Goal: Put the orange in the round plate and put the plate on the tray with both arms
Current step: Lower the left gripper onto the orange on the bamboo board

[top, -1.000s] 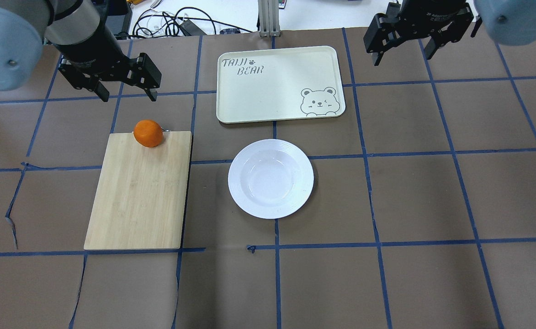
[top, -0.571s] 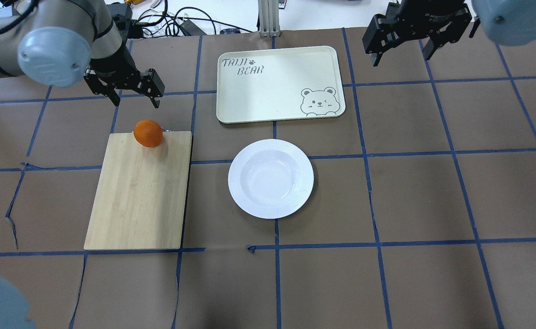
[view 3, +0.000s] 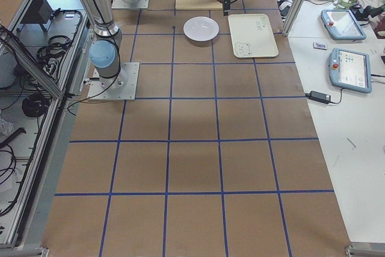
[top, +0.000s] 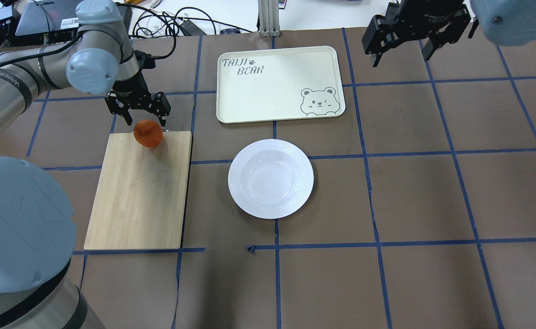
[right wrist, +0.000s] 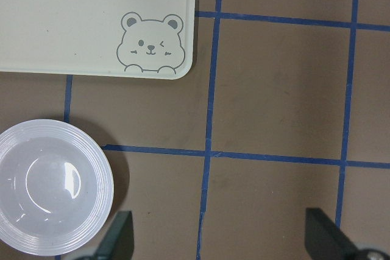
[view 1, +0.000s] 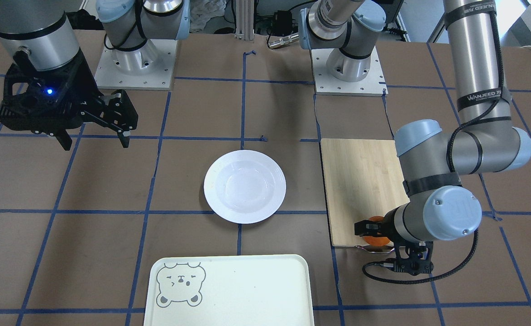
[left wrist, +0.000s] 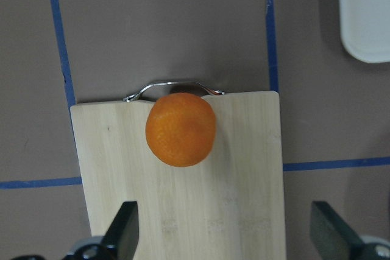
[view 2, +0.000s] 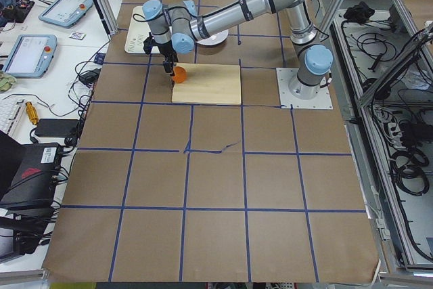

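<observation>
The left gripper, jaws apart, hangs above the small dimpled orange at the handle end of the pale bamboo cutting board; centre, then descend straight to straddle the fruit's middle. The right gripper, also apart, hovers well off it.

You're in a robotics lab: arms bolted to metal base plates on a brown-papered table gridded with blue tape, with teach pendants and loose cables alongside.
</observation>
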Controlling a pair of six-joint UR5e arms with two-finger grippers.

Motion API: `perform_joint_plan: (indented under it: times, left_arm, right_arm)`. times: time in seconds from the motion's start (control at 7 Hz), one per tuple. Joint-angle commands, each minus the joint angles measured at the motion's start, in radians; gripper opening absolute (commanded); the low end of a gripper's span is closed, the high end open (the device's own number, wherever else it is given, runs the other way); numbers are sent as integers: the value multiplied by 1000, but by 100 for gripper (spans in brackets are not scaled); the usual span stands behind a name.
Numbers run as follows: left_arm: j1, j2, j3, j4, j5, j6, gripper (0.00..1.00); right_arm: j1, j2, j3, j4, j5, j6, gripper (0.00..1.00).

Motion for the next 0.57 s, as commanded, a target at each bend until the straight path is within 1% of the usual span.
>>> perform_joint_plan:
  times: [0.0,0.14,0.29,0.43]
  left_arm:
    - [2,-36,2,-33,-13,4,100]
    - [2,-39,0,-37,38,4,27]
    - [1,-39,-5,-24,43,1,7]
    - [1,-28,1,-24,40,-4,0]
  right_arm:
    - [1,-1,0,0,0,0,100]
    - [1,1,0,0,0,0,100]
    - [0,1,0,0,0,0,100]
    - [0,1,0,0,0,0,100]
